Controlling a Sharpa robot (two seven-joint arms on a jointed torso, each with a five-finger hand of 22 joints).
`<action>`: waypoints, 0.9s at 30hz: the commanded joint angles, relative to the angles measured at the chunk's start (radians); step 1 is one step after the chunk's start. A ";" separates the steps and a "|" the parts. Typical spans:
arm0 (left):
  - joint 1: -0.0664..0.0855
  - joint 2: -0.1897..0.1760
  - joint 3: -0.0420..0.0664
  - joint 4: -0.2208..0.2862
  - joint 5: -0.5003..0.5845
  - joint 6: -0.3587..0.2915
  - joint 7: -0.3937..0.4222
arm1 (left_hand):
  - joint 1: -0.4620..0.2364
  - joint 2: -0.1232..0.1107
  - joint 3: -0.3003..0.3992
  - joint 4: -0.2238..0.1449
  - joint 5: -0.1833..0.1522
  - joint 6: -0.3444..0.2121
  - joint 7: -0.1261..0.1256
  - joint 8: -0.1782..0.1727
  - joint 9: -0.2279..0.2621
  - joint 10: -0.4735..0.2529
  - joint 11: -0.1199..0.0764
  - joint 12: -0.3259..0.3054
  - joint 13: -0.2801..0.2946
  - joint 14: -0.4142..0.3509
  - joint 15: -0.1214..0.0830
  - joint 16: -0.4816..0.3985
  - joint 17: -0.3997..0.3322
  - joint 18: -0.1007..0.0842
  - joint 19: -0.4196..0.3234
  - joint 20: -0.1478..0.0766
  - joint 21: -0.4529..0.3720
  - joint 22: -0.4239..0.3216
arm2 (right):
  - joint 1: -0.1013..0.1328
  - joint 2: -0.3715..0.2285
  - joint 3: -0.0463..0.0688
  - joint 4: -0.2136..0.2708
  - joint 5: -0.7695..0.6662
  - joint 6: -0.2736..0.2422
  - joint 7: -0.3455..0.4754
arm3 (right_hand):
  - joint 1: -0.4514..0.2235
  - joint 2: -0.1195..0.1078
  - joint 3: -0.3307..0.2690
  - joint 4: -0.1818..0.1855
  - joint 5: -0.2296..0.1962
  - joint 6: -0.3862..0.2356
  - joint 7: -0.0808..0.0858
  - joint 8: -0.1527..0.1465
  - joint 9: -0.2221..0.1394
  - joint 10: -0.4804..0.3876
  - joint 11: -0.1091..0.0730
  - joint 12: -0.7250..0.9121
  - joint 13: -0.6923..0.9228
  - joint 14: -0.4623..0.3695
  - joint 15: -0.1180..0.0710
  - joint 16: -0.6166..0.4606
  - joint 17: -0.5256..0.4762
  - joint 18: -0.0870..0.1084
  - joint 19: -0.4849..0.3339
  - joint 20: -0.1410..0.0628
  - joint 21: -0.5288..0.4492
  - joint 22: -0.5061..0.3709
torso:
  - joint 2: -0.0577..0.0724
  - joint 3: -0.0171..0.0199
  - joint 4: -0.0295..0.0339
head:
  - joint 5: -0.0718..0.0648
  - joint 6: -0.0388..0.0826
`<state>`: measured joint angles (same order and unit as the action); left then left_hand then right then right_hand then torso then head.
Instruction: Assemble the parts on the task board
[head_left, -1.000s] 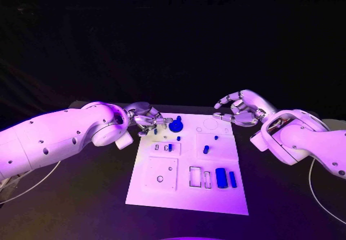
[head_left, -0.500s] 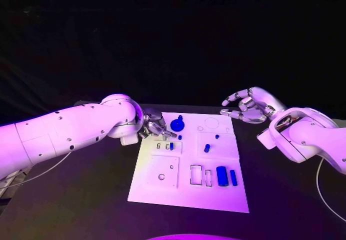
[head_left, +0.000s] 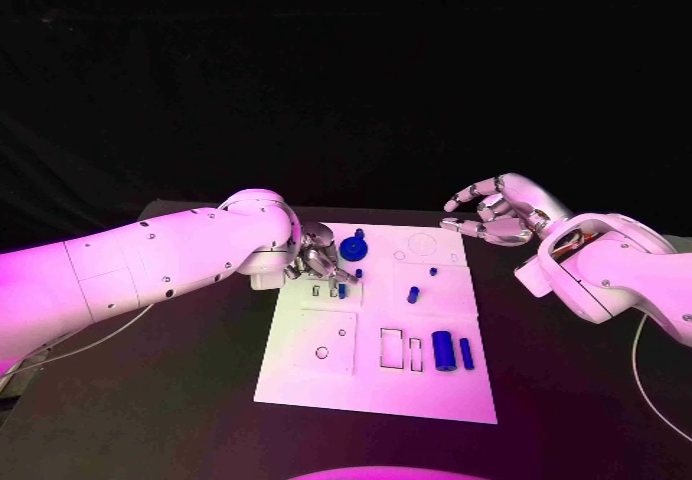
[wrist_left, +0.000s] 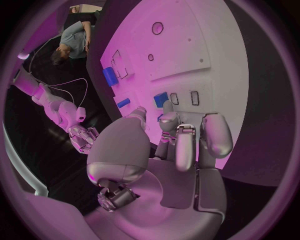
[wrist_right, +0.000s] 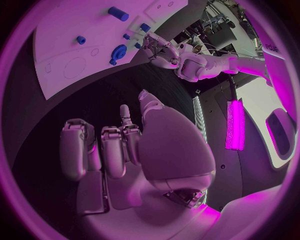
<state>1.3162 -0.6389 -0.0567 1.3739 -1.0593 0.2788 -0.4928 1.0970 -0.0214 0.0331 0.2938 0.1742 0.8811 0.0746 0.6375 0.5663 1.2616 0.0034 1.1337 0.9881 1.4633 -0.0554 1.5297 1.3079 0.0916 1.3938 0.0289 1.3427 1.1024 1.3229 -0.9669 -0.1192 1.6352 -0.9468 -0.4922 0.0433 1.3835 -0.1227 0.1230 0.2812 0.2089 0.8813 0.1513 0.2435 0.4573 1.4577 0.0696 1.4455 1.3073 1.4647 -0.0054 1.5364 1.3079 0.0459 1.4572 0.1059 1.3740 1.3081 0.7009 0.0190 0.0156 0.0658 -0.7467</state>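
The white task board (head_left: 375, 385) lies mid-table. My left hand (head_left: 319, 257) hangs low over its far left part, fingertips down at the small slots (head_left: 323, 291). In the left wrist view a bit of blue shows between the thumb and fingertips (wrist_left: 167, 107), right beside a blue part (wrist_left: 160, 99) set in a slot. A round blue part (head_left: 355, 250) stands just right of that hand. My right hand (head_left: 498, 214) hovers off the board's far right corner, fingers spread and curved, holding nothing. The right wrist view shows that hand (wrist_right: 125, 145) above dark table, with the board (wrist_right: 59, 60) beyond it.
A small blue part (head_left: 413, 295) sits mid-board. Two longer blue parts (head_left: 443, 352) stand side by side near the board's right edge, next to empty rectangular slots (head_left: 391, 349). A square recess with a ring (head_left: 323, 345) lies at the near left. Black table surrounds the board.
My left hand has moved from the board's far left edge toward me, lower over the small slots. The right hand barely moved and kept its fingers as they were.
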 joint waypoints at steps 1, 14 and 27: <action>0.003 0.010 -0.001 -0.009 -0.014 0.042 -0.015 | -0.008 0.003 -0.006 0.000 -0.003 -0.010 0.000 0.006 0.002 -0.009 -0.002 -0.006 -0.004 0.091 -0.007 0.007 0.205 -0.007 0.008 0.002 0.006 0.002 | 0.000 0.001 0.000 -0.001 -0.016 0.019 -0.011 | 0.001 -0.003 0.004 0.003 0.005 0.006 -0.001 0.004 0.001 -0.002 -0.002 -0.004 0.137 0.079 0.001 -0.004 0.140 0.007 -0.002 -0.005 -0.006 0.099 | 0.000 -0.0001 0.0004 | 0.000 -0.003; 0.002 0.035 -0.006 -0.037 -0.011 0.063 -0.018 | 0.016 0.008 -0.006 -0.001 0.007 -0.021 0.001 0.013 0.017 -0.021 -0.001 -0.014 -0.015 0.092 -0.006 0.010 0.211 -0.009 0.010 0.002 0.012 0.012 | -0.001 0.009 -0.001 -0.008 -0.017 0.021 -0.015 | 0.000 -0.003 0.004 0.003 0.006 0.006 -0.001 0.004 0.001 -0.001 -0.002 -0.004 0.138 0.078 0.001 -0.004 0.139 0.007 -0.002 -0.005 -0.006 0.099 | 0.001 -0.0008 0.0014 | -0.001 -0.007; 0.001 0.051 -0.006 -0.049 -0.009 0.069 -0.019 | 0.098 0.033 0.036 -0.002 0.022 -0.040 0.002 0.014 0.040 -0.033 0.000 -0.021 -0.026 0.094 -0.005 0.014 0.218 -0.010 0.011 0.004 0.021 0.026 | -0.001 0.012 -0.001 -0.010 -0.021 0.029 -0.024 | 0.000 0.000 0.005 0.004 0.008 0.006 -0.001 0.005 0.001 0.000 -0.002 -0.003 0.138 0.079 0.001 -0.004 0.140 0.007 -0.002 -0.005 -0.006 0.099 | 0.001 0.0000 0.0012 | -0.003 -0.011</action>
<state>1.3164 -0.5915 -0.0630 1.3254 -1.0679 0.3281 -0.5107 1.1857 0.0097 0.0649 0.2912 0.1933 0.8469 0.0765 0.6494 0.6058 1.2340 0.0026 1.1182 0.9641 1.4633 -0.0553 1.5382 1.3076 0.0916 1.3972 0.0323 1.3583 1.1273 1.3221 -0.9555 -0.1205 1.6255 -0.9541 -0.4811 0.0251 1.3835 -0.1226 0.1257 0.2840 0.2130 0.8813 0.1513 0.2435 0.4569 1.4578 0.0697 1.4455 1.3081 1.4647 -0.0054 1.5364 1.3076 0.0458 1.4573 0.1059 1.3719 1.3077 0.7019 0.0183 0.0163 0.0643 -0.7568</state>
